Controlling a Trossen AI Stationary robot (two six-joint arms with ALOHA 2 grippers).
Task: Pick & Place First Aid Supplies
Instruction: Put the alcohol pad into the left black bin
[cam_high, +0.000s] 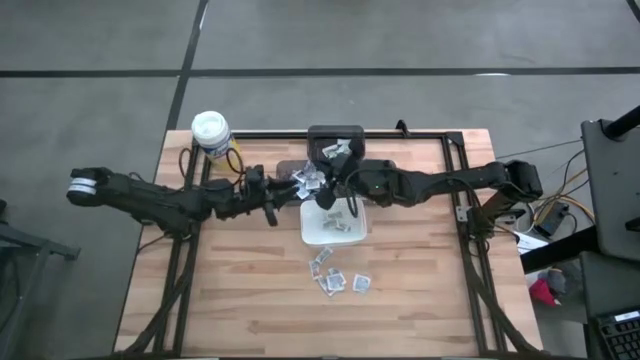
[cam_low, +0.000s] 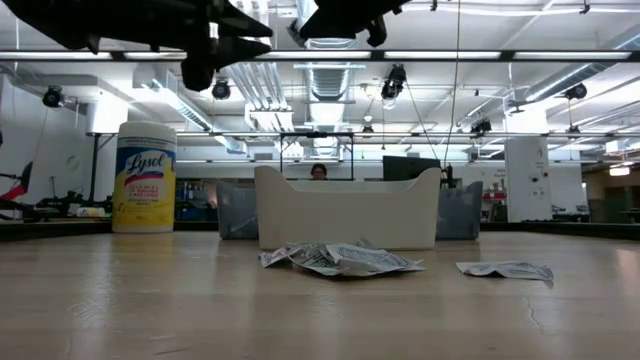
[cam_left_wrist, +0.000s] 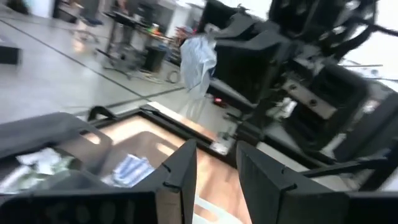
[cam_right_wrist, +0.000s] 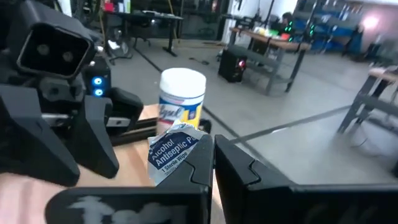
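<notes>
My right gripper (cam_right_wrist: 213, 163) is shut on one of the first aid supplies, a white packet printed "Alcohol Antiseptic" (cam_right_wrist: 169, 152), above the far end of the white dish (cam_high: 340, 232). The same packet (cam_left_wrist: 199, 57) shows in the left wrist view. My left gripper (cam_left_wrist: 216, 169) faces it from the table's left, open, with nothing between its fingers. Several more packets (cam_high: 338, 276) lie flat on the table near the dish, and others fill a dark bin (cam_high: 335, 146) at the far edge. My right gripper pinches the packet by one edge (cam_right_wrist: 189, 157) between its two fingers. The fingers come nearly level from the table's right. The rest of the packet sticks out beside the fingertips, crumpled, lifted clear of the dish and the table.
A yellow canister with a white lid (cam_high: 211, 134) stands at the far left of the table. A grey bin with packets (cam_left_wrist: 127, 169) sits below my left gripper. The two grippers stand close together over the table's middle (cam_high: 300, 190).
</notes>
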